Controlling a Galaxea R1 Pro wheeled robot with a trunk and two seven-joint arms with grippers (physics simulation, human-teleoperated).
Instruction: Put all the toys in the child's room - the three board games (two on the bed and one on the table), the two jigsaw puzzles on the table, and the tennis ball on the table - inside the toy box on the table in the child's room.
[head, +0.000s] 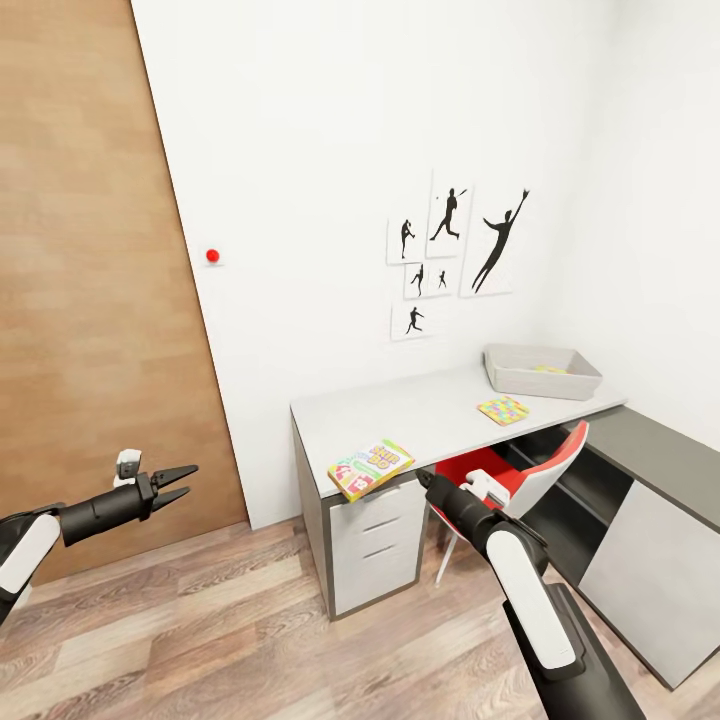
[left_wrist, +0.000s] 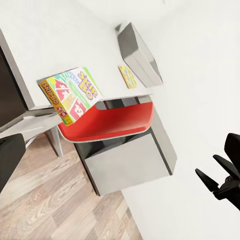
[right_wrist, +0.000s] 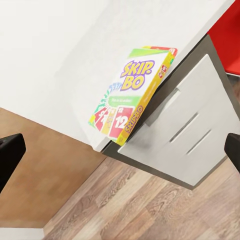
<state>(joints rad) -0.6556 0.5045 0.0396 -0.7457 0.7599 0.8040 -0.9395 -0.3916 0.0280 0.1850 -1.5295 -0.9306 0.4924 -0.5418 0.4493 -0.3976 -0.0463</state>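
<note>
The orange-green Skip-Bo board game (head: 370, 468) (right_wrist: 131, 95) (left_wrist: 71, 93) lies at the near corner of the pale table (head: 420, 410), overhanging its front edge. Farther along lies one jigsaw puzzle (head: 503, 410) (left_wrist: 127, 76). The grey toy box (head: 542, 371) (left_wrist: 140, 52) stands at the far end by the wall, with something yellow inside that I cannot identify. My right gripper (head: 428, 482) hovers open just right of the Skip-Bo box, its fingers (right_wrist: 9, 156) wide apart. My left gripper (head: 180, 482) is open, well left of the desk. The tennis ball and the bed are out of view.
A red chair (head: 505, 470) is tucked under the desk beside white drawers (head: 375, 545). A lower dark cabinet (head: 650, 500) joins the desk at the right. A wooden door (head: 80, 280) stands at the left, and plank floor (head: 200, 630) lies in front.
</note>
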